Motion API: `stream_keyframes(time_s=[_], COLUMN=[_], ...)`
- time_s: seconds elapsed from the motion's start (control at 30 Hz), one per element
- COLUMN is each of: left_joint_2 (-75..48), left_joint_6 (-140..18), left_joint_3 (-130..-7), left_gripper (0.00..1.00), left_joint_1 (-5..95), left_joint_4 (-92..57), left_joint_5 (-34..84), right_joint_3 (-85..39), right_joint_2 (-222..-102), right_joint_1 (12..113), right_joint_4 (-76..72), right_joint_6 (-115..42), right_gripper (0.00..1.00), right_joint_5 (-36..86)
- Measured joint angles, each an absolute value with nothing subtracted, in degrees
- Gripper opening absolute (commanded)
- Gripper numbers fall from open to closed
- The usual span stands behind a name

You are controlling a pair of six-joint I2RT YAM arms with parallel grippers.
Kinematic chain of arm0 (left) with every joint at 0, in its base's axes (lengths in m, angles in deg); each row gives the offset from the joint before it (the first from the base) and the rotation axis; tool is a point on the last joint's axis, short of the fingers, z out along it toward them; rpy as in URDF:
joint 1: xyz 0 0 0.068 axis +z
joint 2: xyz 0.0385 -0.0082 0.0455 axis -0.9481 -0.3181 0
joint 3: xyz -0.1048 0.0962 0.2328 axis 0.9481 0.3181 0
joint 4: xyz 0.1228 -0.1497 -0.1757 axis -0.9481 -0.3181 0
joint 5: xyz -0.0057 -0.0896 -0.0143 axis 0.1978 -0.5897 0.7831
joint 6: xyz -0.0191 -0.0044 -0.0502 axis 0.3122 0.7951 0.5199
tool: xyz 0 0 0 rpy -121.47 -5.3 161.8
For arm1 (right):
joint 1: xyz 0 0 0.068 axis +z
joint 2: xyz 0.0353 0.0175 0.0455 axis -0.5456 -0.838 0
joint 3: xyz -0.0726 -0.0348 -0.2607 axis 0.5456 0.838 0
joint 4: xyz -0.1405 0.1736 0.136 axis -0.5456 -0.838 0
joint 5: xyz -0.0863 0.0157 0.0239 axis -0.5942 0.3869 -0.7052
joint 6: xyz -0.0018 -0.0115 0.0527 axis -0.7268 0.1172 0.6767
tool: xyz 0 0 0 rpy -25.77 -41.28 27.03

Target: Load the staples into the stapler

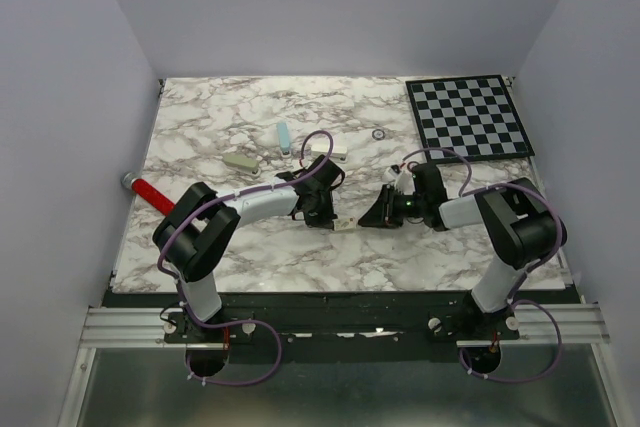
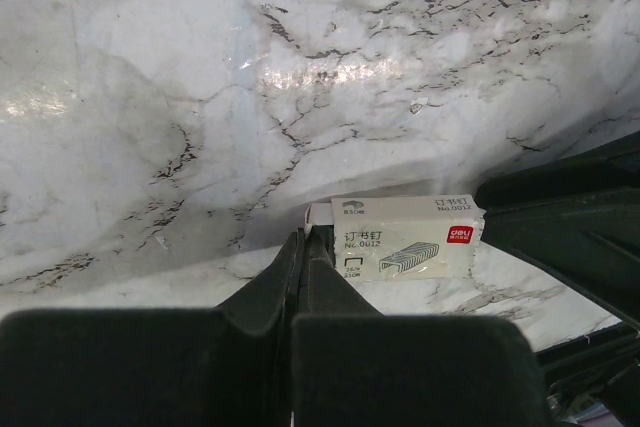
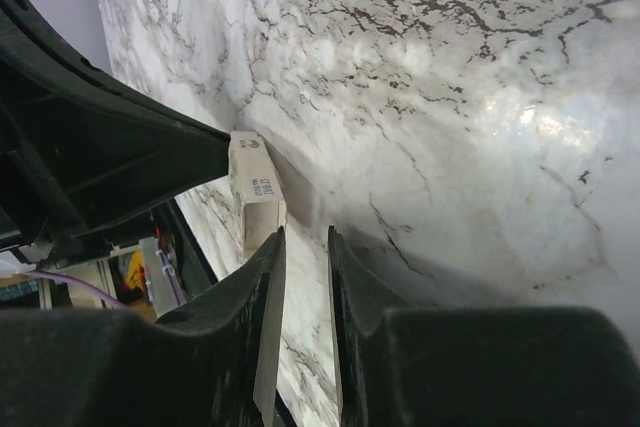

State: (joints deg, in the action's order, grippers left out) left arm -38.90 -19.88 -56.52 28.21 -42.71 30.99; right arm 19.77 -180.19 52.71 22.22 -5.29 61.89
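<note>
Left tool (image 2: 305, 239), closed, touches white box (image 2: 410, 237).

Light: bright, even, from overhead; soft shadows on your table (image 1: 200, 117) | Glare: white sheen patches in both wrist views | Focus: fingers (image 2: 255, 297) nearest your lens blurred; overhead view sharp.

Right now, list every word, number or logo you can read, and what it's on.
"订书钉": small white box, front face.
"No.0012": same face, beneath.
"deli": red tag, box's right end.
Tiny print at the box's left, and its side print in the right wrist view: unreadable.
</note>
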Motion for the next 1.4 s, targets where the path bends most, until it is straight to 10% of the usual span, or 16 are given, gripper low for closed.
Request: stream_keyframes(time_s=[0.6, 1.07, 1.4], left_joint_2=[-38.9, -38.86, -38.57], left_joint_6=[-19.88, -19.88, -19.9], left_joint_3=[-56.52, -56.5, -56.13], left_gripper=[0.0, 0.0, 0.0], left_joint_1=[28.21, 28.21, 28.21], left_joint_4=[-42.71, -42.65, -42.08], left_joint_5=[30.99, 30.99, 30.94], right_joint_3=[18.94, 18.51, 18.51], right_joint_2=[-185.32, -187.29, -187.4], right_joint_1=[52.86, 52.99, 52.99], right_joint_4=[27.93, 31.27, 33.87], right_joint_6=[-1.79, 0.53, 1.49], right_gripper=[0.3, 0.03, 0.01], right_joint_5=[66.13, 67.79, 69.26])
